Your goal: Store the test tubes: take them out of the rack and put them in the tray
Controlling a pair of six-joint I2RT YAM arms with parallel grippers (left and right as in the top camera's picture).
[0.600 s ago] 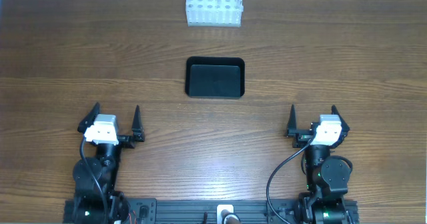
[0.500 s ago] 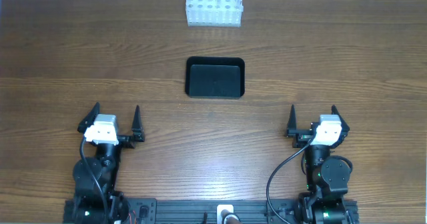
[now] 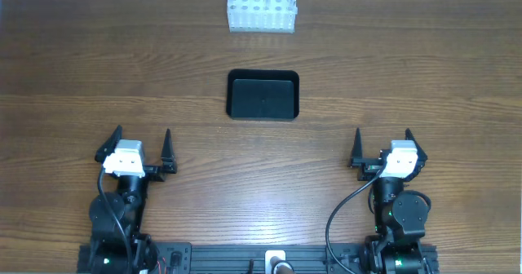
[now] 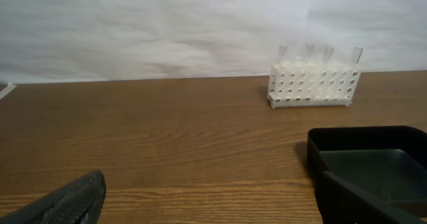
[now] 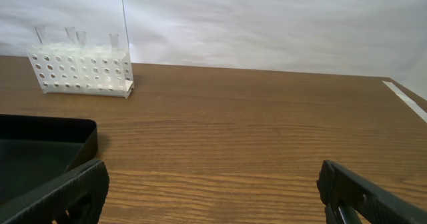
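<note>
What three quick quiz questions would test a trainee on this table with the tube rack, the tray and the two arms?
1. Fill in: the left pincer and the right pincer are both ____.
2. True or false: the black tray lies empty.
3. The rack stands: A) inside the tray; B) beyond the tray, farther from the pincers; C) between the pincers.
Key: 1 open; 2 true; 3 B.

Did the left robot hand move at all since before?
No. In the top view the left gripper sits just where it was, with the same gap from the black tray.
</note>
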